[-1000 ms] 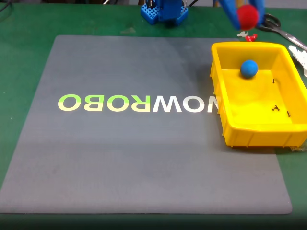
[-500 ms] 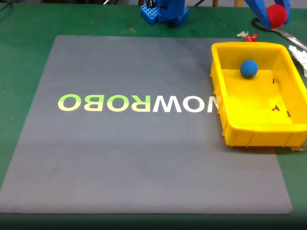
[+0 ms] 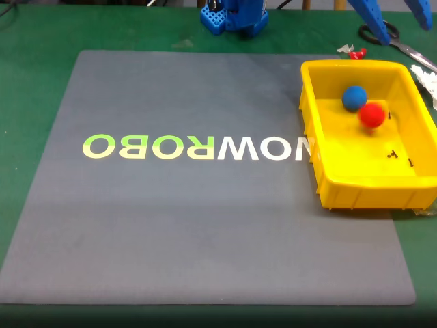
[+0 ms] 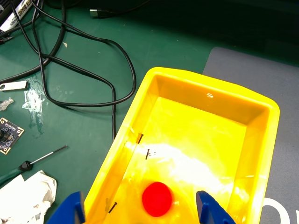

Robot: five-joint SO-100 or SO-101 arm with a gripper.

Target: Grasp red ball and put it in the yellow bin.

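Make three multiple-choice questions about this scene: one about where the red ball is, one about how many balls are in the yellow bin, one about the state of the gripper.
1. Where is the red ball?
A. On the grey mat
B. Inside the yellow bin
C. Between the gripper fingers

2. How many balls lie in the yellow bin?
A. One
B. Two
C. Three

3. What state is the gripper in?
A. Open and empty
B. Shut on the red ball
C. Shut on the blue ball

Key:
1 B: the red ball rests on the floor of the yellow bin.
2 B: it lies beside the blue ball.
3 A: the gripper fingers stand wide apart above the bin.
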